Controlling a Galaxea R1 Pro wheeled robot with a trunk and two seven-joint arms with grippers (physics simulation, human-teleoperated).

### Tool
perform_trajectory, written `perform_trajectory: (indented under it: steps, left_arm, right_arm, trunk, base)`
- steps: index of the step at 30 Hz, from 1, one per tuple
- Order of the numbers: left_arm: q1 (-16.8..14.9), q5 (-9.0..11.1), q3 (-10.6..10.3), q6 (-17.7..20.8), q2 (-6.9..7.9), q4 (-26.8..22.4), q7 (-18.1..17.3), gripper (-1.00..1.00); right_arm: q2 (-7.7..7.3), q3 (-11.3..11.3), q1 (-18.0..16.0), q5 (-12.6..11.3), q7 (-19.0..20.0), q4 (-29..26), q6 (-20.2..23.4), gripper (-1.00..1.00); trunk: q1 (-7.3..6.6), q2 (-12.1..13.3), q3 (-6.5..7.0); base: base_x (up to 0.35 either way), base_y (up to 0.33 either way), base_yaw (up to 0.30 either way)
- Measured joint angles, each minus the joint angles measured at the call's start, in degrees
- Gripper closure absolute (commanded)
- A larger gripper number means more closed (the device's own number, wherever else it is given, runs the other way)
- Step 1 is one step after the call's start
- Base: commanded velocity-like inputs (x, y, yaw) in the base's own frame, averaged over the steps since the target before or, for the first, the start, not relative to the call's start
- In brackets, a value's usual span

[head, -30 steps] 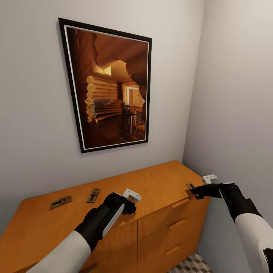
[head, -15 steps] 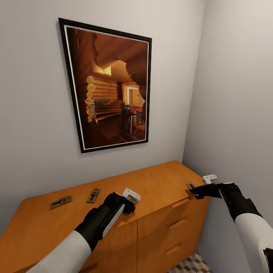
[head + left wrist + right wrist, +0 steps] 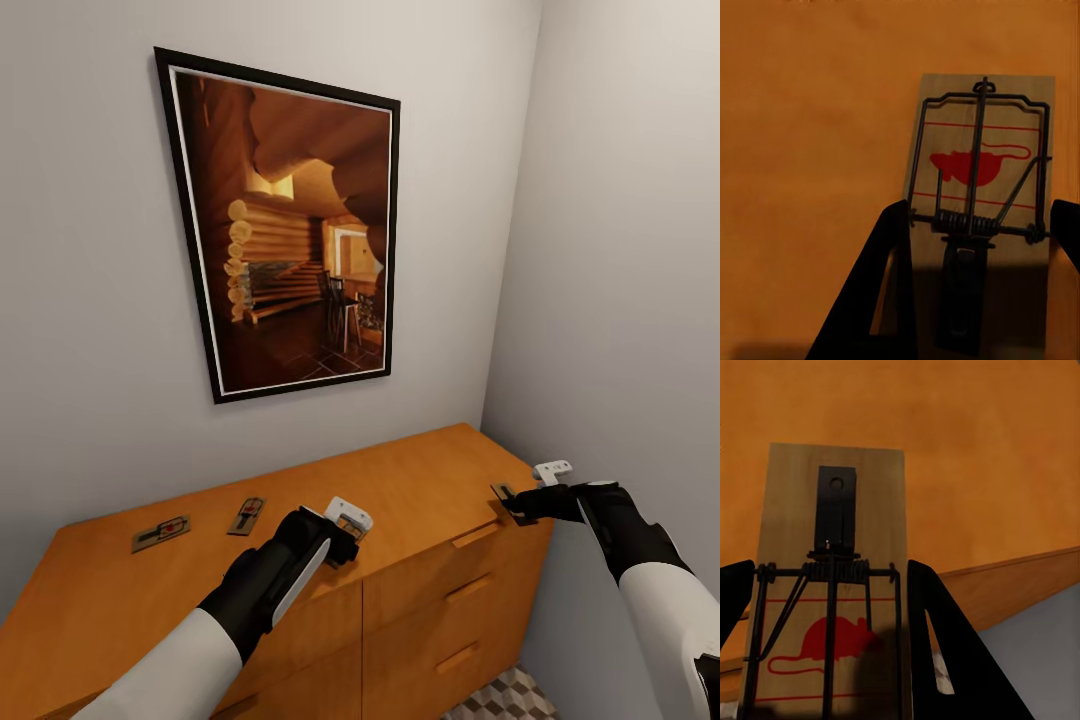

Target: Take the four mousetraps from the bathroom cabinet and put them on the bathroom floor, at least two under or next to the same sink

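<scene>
Lower half of frame, cabinet (image 3: 420,490) top: four mousetraps.
Left claw (image 3: 347,522): straddles one mousetrap (image 3: 979,202); grip state unclear.
Right claw (image 3: 530,492): pinching mousetrap (image 3: 832,585) at right edge.
Lower left: two mousetraps (image 3: 161,532), (image 3: 246,515) lying free.

cabinet (image 3: 420,490) top open between the arms, walls close behind and right, framed picture (image 3: 285,225) overhead
</scene>
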Motion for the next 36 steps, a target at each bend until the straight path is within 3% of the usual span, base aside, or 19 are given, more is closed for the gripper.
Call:
perform_trajectory:
  steps: [4, 7, 17, 36]
  left_arm:
    - [0.0, 0.18, 0.01, -0.1, -0.01, 0.22, -0.04, 1.0]
    - [0.05, 2.19, -0.08, -0.13, -0.02, 0.34, -0.13, 1.0]
    - [0.05, 1.91, -0.23, -0.03, -0.02, 0.29, 0.31, 1.0]
    - [0.06, 1.84, -0.18, -0.03, 0.0, 0.26, 0.4, 1.0]
  right_arm:
    - [0.0, 0.0, 0.0, -0.01, -0.04, -0.02, 0.0, 1.0]
    - [0.0, 0.0, 0.0, 0.0, -0.01, -0.01, 0.0, 1.0]
    - [0.0, 0.0, 0.0, 0.0, -0.07, -0.01, 0.01, 1.0]
    - [0.01, -0.01, -0.01, 0.01, -0.24, 0.05, 0.03, 1.0]
  trunk:
    - [-0.21, 0.39, 0.18]
    - [-0.87, 1.6, 0.7]
    - [-3.06, 5.62, 2.5]
    - [-7.22, 13.25, 5.92]
  base:
    - [0.0, 0.0, 0.0]
    - [0.0, 0.0, 0.0]
    - [-0.008, -0.015, 0.0]
    - [-0.179, -0.248, 0.0]
